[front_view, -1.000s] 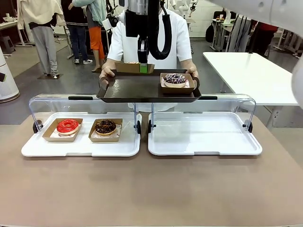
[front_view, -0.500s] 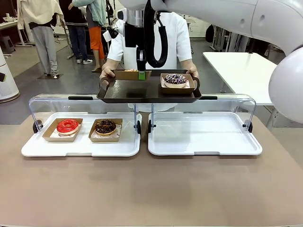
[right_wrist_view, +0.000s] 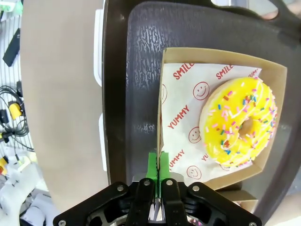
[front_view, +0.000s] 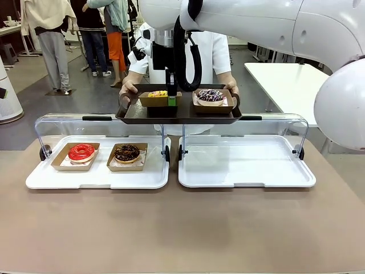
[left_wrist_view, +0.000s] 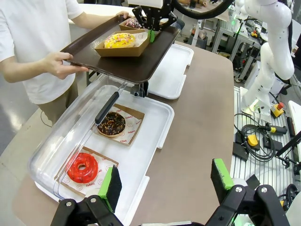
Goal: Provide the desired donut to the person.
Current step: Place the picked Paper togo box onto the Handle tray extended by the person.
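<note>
In the upper middle of the front view, you see the right gripper point(front_view: 171, 100) pinching the near wall of the cardboard box point(front_view: 160, 100) with the yellow sprinkled donut point(right_wrist_view: 239, 124), its green pads pressed together on the wall. The box sits on the dark brown tray point(front_view: 178, 113) the person point(front_view: 214, 48) holds with both hands, left of a boxed chocolate sprinkled donut point(front_view: 210, 95). At the bottom of the left wrist view, your left gripper point(left_wrist_view: 164, 181) is spread wide above the table point(left_wrist_view: 197, 127)
</note>
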Robot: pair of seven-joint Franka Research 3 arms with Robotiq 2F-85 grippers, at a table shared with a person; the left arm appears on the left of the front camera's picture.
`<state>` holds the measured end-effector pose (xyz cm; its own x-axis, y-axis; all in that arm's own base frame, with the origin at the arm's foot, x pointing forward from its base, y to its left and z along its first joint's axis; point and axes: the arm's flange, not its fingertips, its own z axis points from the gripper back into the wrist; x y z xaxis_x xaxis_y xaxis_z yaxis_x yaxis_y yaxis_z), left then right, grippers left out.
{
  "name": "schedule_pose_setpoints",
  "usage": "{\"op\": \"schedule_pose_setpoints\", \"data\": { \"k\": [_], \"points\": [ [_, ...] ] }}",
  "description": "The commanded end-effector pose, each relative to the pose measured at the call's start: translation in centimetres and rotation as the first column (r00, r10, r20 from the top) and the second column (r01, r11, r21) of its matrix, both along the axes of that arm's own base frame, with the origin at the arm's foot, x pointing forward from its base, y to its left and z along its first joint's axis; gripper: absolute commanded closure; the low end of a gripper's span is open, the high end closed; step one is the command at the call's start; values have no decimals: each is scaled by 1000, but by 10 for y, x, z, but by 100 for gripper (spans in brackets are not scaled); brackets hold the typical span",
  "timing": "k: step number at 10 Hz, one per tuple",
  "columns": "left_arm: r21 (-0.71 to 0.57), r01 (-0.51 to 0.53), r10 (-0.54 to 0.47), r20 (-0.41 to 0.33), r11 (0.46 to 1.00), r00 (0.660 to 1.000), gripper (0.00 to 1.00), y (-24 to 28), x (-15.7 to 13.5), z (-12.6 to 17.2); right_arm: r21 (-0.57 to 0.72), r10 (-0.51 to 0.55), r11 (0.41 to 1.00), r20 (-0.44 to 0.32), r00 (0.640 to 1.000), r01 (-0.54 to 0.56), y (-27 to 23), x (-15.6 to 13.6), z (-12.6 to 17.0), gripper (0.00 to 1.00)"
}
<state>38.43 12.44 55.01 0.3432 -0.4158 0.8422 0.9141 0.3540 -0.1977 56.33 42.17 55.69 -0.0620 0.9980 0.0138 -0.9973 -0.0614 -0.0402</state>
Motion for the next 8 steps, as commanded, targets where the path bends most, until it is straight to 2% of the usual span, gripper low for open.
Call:
{"op": "schedule_pose_setpoints", "data": {
  "k": [1,2,3,4,5,6,7,8],
  "points": [
    [-14,1,-1,8,1000,1000,0,0,0,1,0,6,1000,15,1000,-6,-4,1,-8,98],
    [-14,1,-1,8,1000,1000,0,0,0,1,-5,12,1000,14,1000,-12,-4,1,-12,98],
    [-14,1,-1,8,1000,1000,0,0,0,1,4,10,1000,15,1000,-10,-5,0,-12,65],
    [-14,1,-1,8,1000,1000,0,0,0,1,12,10,1000,19,1000,-10,-5,0,-11,39],
    [-14,1,-1,8,1000,1000,0,0,0,1,20,6,1000,21,1000,-7,-5,0,-10,6],
    [-14,1,-1,8,1000,1000,0,0,0,1,24,7,1000,22,1000,-8,-5,-1,-9,35],
    [-14,1,-1,8,1000,1000,0,0,0,1,25,9,1000,25,1000,-10,-6,-1,-8,0],
    [-14,1,-1,8,1000,1000,0,0,0,1,28,5,1000,25,1000,-6,-6,0,-8,0]
  ]
}}
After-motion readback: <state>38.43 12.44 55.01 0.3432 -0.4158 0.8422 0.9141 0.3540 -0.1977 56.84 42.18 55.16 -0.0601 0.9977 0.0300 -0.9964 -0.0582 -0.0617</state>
